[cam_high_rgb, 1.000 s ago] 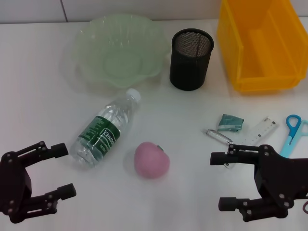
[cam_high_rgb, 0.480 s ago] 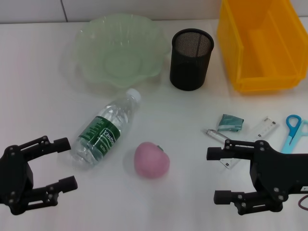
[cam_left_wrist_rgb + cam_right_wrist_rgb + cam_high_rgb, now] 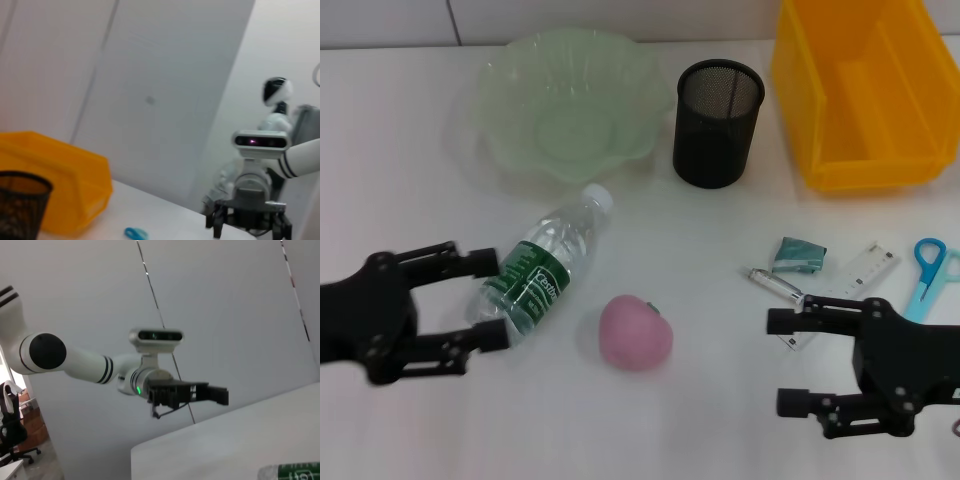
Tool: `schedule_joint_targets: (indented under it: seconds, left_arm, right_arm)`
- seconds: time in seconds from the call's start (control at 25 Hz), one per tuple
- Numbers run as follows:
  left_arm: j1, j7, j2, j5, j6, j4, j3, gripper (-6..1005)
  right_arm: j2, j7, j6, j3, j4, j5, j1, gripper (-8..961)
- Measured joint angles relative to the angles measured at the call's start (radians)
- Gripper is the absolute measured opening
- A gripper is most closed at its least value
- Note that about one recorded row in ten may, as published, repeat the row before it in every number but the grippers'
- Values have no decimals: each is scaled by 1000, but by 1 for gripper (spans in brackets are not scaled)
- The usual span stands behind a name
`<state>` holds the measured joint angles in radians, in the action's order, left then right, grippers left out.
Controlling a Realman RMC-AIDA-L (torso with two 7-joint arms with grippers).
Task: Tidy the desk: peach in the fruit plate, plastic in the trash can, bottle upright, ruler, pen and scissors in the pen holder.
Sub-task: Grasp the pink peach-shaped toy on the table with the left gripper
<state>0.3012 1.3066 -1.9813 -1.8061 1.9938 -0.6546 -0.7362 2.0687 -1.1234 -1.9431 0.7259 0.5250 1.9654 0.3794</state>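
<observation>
A clear bottle [image 3: 542,268] with a green label lies on its side, cap toward the pale green fruit plate [image 3: 565,105]. My left gripper [image 3: 490,298] is open, held well above the bottle's base. The pink peach [image 3: 635,333] rests just right of the bottle. A teal plastic wrapper [image 3: 800,254], a pen [image 3: 775,283], a clear ruler [image 3: 860,275] and blue scissors [image 3: 927,270] lie at the right. My right gripper [image 3: 782,362] hovers open in front of them. The black mesh pen holder [image 3: 717,122] stands upright. The left wrist view shows the right gripper [image 3: 248,231].
The yellow bin [image 3: 860,90] sits at the back right, beside the pen holder; it also shows in the left wrist view as the yellow bin [image 3: 55,180]. A white wall runs along the table's far edge.
My left gripper has moved right and forward, from the near left corner to above the bottle's base. The right gripper has shifted only slightly. No object has moved.
</observation>
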Motion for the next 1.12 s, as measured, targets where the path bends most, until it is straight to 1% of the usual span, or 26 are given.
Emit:
schedule_joint_targets:
  seconds: [0.08,0.12,0.16,0.2,0.24,0.28,0.32,0.36,0.4,0.44,0.48,0.52,0.6,0.64,0.72,0.76,0.8,0.84,0.88,0.92,1.0,1.04,1.08,1.12]
  left_arm:
    - [39,54,-18,-20,-5,-47,-10,775]
    - [74,84,-34,-45,-14,-78,-16,774]
    - [92,95,-41,-58,-18,-92,-17,773]
    - [140,115,-59,-89,-29,-109,-18,772]
    - [164,121,-66,-102,-34,-113,-18,771]
    - [164,121,-66,-102,-34,-113,-18,769]
    - [206,131,-76,-134,-50,-116,-19,768]
    - [206,131,-76,-134,-50,-116,-19,767]
    - [257,142,-83,-173,-77,-116,-22,766]
    - [257,142,-83,-173,-77,-116,-22,765]
    - [345,169,-86,-249,-176,-89,-54,763]
    - [367,179,-87,-265,-216,-81,-82,762]
    - [367,179,-87,-265,-216,-81,-82,760]
    - [393,198,-87,-282,-266,-77,-130,759]
    - [393,198,-87,-282,-266,-77,-130,756]
    - [422,239,-88,-312,-339,-99,-265,755]
    - [422,239,-88,-312,-339,-99,-265,754]
    - [428,264,-91,-322,-375,-120,-341,753]
    - [428,264,-91,-322,-375,-120,-341,752]
    - [429,279,-93,-323,-405,-127,-393,750]
    - [429,279,-93,-323,-405,-127,-393,748]
    - [431,318,-94,-324,-481,-135,-511,747]
    - [431,335,-94,-325,-507,-136,-551,746]
    - [431,335,-94,-325,-507,-136,-551,745]
  right_arm:
    - [-10,-14,6,-15,4,8,-19,793]
    - [-14,-16,8,-24,5,10,-28,793]
    - [-19,-17,9,-38,6,11,-43,793]
    - [-23,-22,8,-54,10,12,-55,793]
    - [-26,-29,5,-68,16,15,-67,794]
    - [-27,-39,1,-82,26,21,-78,794]
    - [-28,-50,-4,-96,36,30,-87,794]
    - [-28,-59,-5,-112,48,43,-96,794]
    - [-27,-65,-5,-132,56,63,-102,794]
    - [-27,-67,-3,-151,62,80,-106,794]
    - [-26,-67,-1,-177,63,102,-108,794]
    - [-26,-67,1,-200,64,121,-109,794]
    - [-26,-67,8,-232,63,146,-111,794]
    - [-26,-68,12,-241,63,151,-112,793]
    - [-26,-68,24,-247,64,153,-113,793]
    - [-27,-68,29,-249,64,153,-114,793]
    - [-27,-68,36,-251,64,154,-114,793]
    - [-27,-68,42,-252,64,154,-114,793]
    - [-27,-68,47,-252,63,155,-114,793]
    - [-27,-68,51,-250,61,155,-113,793]
    - [-27,-68,55,-246,61,155,-110,793]
    - [-27,-68,56,-245,61,155,-107,792]
    - [-27,-68,57,-244,62,155,-104,792]
    - [-27,-68,59,-244,61,155,-100,792]
